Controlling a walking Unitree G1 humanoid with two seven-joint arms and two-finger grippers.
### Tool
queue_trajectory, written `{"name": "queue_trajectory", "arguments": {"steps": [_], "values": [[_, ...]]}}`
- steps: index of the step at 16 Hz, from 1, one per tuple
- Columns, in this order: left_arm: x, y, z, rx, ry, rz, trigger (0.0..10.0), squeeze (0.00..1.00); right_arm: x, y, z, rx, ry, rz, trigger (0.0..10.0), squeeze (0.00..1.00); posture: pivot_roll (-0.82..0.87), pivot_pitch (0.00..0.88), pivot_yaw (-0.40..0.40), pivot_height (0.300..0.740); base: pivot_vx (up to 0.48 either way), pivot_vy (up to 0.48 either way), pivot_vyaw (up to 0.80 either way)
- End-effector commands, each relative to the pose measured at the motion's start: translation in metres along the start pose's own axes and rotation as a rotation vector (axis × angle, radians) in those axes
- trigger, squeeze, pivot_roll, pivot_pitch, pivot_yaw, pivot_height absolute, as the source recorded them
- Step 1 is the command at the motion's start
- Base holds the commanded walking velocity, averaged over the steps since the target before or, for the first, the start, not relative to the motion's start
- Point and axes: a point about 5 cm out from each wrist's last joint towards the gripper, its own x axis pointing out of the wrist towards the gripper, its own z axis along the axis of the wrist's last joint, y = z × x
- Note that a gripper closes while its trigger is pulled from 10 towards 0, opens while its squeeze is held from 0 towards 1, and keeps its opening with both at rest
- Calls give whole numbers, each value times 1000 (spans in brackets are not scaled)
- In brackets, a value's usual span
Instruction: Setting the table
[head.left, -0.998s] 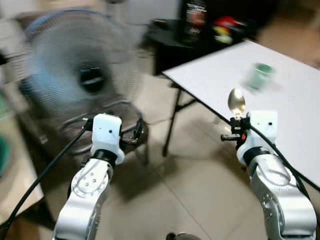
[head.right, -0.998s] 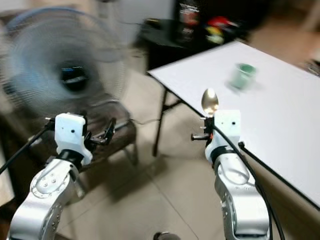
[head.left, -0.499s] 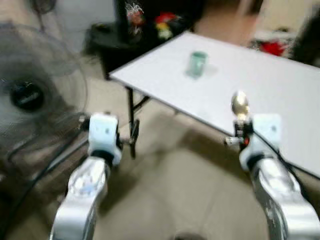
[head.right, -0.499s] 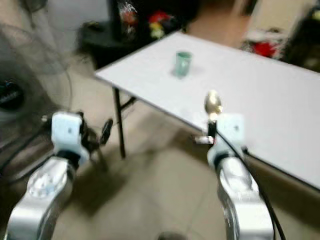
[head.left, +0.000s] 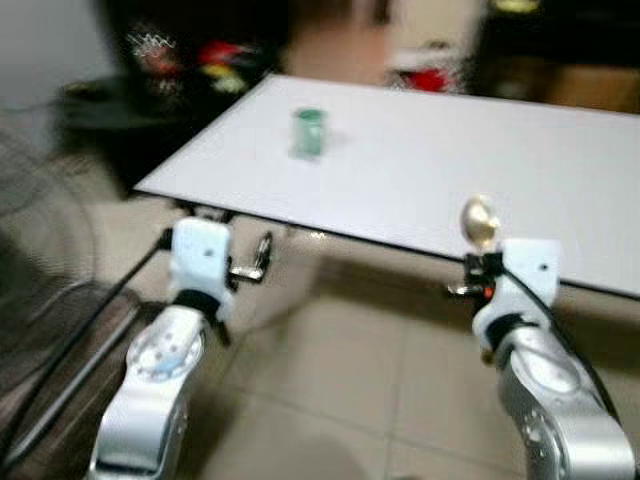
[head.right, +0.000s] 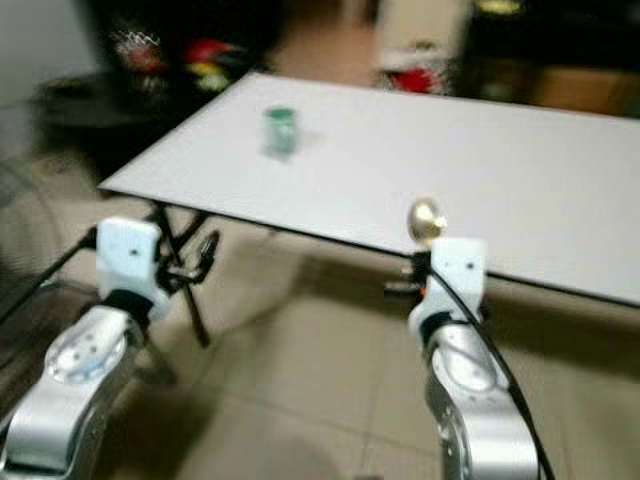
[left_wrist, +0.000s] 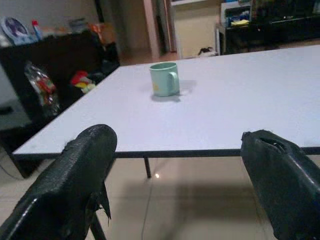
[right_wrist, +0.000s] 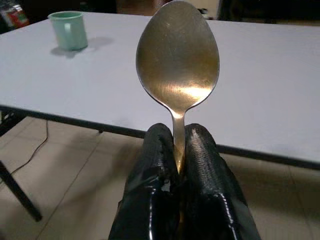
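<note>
A white folding table (head.left: 420, 170) stands in front of me with a pale green mug (head.left: 308, 132) on its far left part. My right gripper (right_wrist: 176, 150) is shut on the handle of a metal spoon (right_wrist: 177, 60), held upright with its bowl up, just short of the table's near edge (head.left: 480, 222). My left gripper (left_wrist: 175, 165) is open and holds nothing; it is raised near the table's left corner, well above the level of the tabletop, and the mug (left_wrist: 165, 79) lies beyond it.
A dark shelf or side table (head.left: 150, 80) with red and colourful items stands behind the table's left end. Part of a standing fan (head.left: 30, 250) shows at the far left. Tiled floor (head.left: 340, 380) lies below, between me and the table.
The camera has swung right and nearer: the fan has slid out to the left and the table now spans the view. Both arms keep their pose, the spoon still held.
</note>
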Motion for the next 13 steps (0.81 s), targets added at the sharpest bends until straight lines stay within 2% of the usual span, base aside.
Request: {"name": "queue_trajectory", "arguments": {"steps": [1, 3, 4, 8, 11, 13], "values": [[-1, -1, 2, -27, 0, 6, 10000, 0, 0, -7, 4, 18, -17, -25, 10000, 0, -64, 0, 39, 740, 0, 0, 0], [-6, 1, 3, -11, 1, -3, 10000, 0, 1, -2, 2, 42, 18, 1, 10000, 0, -66, 0, 38, 740, 0, 0, 0], [-8, 2, -1, -9, 16, 12, 10000, 0, 2, 2, 1, 25, 12, 40, 10000, 0, -39, 0, 31, 740, 0, 0, 0], [-12, 2, 8, -8, -15, -14, 10000, 0, 9, 8, 3, 9, -8, 81, 10000, 0, -16, 0, 12, 740, 0, 0, 0], [-14, 8, 9, -1, -12, -13, 10000, 0, 14, 17, 6, -16, -23, 148, 10000, 0, 9, 0, 12, 740, 306, 0, 800], [-15, 10, 9, 8, -10, -18, 10000, 0, 17, 22, 9, 2, -34, 176, 10000, 0, 16, 0, 8, 740, 319, 0, 0]]}}
